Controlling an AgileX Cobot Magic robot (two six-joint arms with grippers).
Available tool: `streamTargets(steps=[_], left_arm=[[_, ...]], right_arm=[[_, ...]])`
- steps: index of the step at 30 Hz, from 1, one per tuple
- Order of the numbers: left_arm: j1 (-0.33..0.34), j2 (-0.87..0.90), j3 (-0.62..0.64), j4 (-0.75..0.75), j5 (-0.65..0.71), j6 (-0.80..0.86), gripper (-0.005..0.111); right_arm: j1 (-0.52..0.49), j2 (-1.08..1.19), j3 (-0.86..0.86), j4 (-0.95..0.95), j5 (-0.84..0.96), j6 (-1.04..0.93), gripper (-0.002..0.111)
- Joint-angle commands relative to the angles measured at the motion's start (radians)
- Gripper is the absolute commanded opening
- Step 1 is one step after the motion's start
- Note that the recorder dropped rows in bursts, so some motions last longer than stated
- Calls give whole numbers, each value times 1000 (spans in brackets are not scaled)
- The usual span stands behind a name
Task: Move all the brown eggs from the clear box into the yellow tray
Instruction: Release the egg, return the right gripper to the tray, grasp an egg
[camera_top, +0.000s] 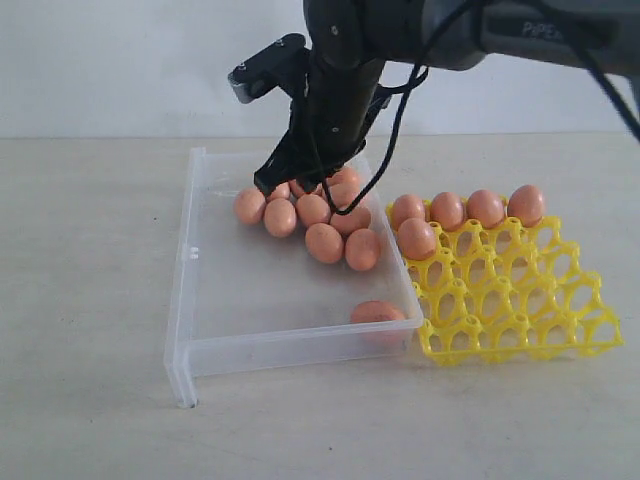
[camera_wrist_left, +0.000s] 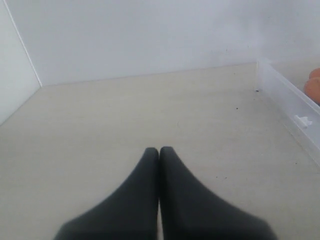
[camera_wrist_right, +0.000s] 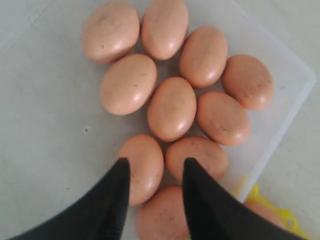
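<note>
Several brown eggs (camera_top: 324, 242) lie bunched at the far right of the clear box (camera_top: 200, 300), and one more egg (camera_top: 378, 312) rests in its near right corner. The yellow tray (camera_top: 520, 310) beside the box holds several eggs (camera_top: 447, 210) along its far side. My right gripper (camera_wrist_right: 155, 162) is open, well above the bunch, its fingertips not yet around any egg. Far from the eggs, my left gripper (camera_wrist_left: 159, 149) is shut on nothing above the bare table, with the box wall (camera_wrist_left: 290, 100) off to one side.
The right arm (camera_top: 340, 90) reaches across the middle and hides the far eggs in the exterior view. The box's near left part holds no eggs. A pale wall stands behind the table.
</note>
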Motion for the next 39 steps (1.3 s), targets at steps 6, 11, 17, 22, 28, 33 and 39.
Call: streamTargets(steps=[6, 11, 17, 22, 28, 33, 39], left_arm=[[-4, 3, 0, 4, 5, -4, -4], [-4, 3, 0, 2, 29, -4, -4], [-4, 3, 0, 2, 29, -4, -4], [-4, 3, 0, 2, 27, -4, -4], [-4, 3, 0, 2, 27, -4, -4], [-4, 3, 0, 2, 27, -4, -4], [-4, 3, 0, 2, 27, -4, -4]], right_arm=[[0, 111, -75, 70, 66, 27, 58], [0, 147, -75, 69, 66, 47, 58], [0, 183, -75, 69, 57, 53, 58], [0, 210, -75, 29, 36, 53, 58], [0, 240, -75, 27, 14, 84, 57], [0, 236, -75, 24, -1, 104, 10], [0, 204, -75, 88, 26, 55, 1]])
